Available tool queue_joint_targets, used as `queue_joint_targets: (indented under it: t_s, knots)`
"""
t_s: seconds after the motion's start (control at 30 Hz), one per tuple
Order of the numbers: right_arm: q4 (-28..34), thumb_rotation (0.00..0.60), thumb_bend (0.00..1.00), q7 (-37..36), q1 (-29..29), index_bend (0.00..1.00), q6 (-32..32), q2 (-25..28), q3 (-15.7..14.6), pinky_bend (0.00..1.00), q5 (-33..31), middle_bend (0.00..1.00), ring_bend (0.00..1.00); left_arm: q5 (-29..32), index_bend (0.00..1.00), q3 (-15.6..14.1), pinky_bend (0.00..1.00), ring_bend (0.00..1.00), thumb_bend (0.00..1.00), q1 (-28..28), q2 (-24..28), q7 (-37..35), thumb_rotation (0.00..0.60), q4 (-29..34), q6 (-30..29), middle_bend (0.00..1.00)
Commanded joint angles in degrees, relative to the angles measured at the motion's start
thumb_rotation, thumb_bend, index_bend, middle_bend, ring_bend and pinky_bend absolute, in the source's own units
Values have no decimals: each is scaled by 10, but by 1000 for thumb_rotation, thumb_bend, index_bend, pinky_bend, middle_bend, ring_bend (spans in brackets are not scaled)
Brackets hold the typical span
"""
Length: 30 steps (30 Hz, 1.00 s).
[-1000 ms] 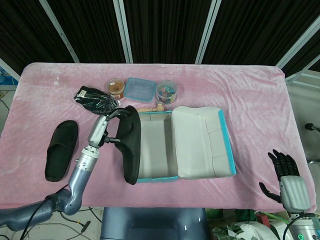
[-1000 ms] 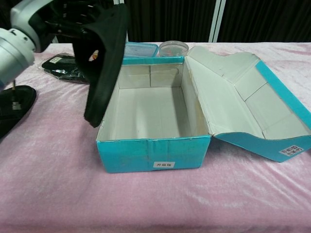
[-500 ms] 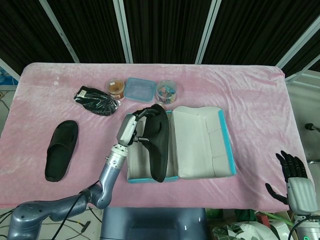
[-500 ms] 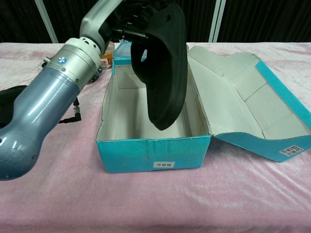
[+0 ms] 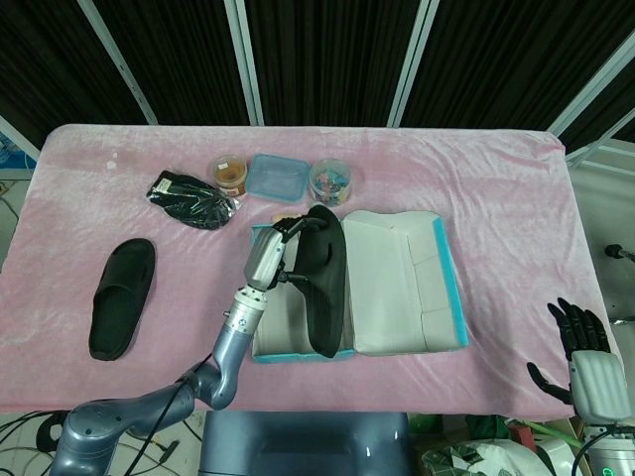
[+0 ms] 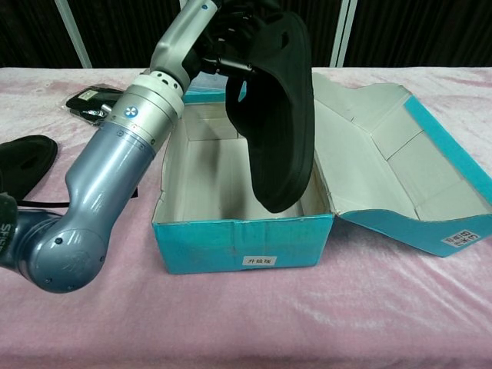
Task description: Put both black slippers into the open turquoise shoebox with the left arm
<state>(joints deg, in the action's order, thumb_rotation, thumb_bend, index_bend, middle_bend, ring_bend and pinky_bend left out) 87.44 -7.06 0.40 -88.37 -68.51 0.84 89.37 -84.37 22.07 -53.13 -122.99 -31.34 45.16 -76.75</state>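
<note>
- Two black slippers: one hangs heel-down over the open turquoise shoebox, the other slipper lies on the pink table, well left of the box.
- The held slipper hides part of the box's inside; its top is within the chest view.
- The left hand grips the slipper's upper end, arm reaching up over the box.
- The right hand sits low at the table's right edge, fingers spread, empty.

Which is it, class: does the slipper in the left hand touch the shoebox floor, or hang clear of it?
Apart. In the chest view the held slipper hangs upright from the left hand, and its lowest tip shows bare shoebox wall beneath it.
</note>
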Motion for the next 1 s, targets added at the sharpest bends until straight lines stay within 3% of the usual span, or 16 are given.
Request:
queue_joint_targets:
  t_s: [0.03,0.47,1.0]
  knots:
    - [0,600,190,0,-1,0,0,1,0,42,-1,25,0,0,309,-3,407,480,129,-7,-15,-14,600,-30,-9,569]
    - [9,600,190,8,-1,0,3,5,2,42,-5,25,0,-7,302,-13,410,480,141,-34,-67,-47,600,-144,-36,570]
    - [18,600,190,19,-1,0,5,7,3,42,-5,25,0,38,252,-33,413,480,151,-40,-56,9,600,-153,85,555]
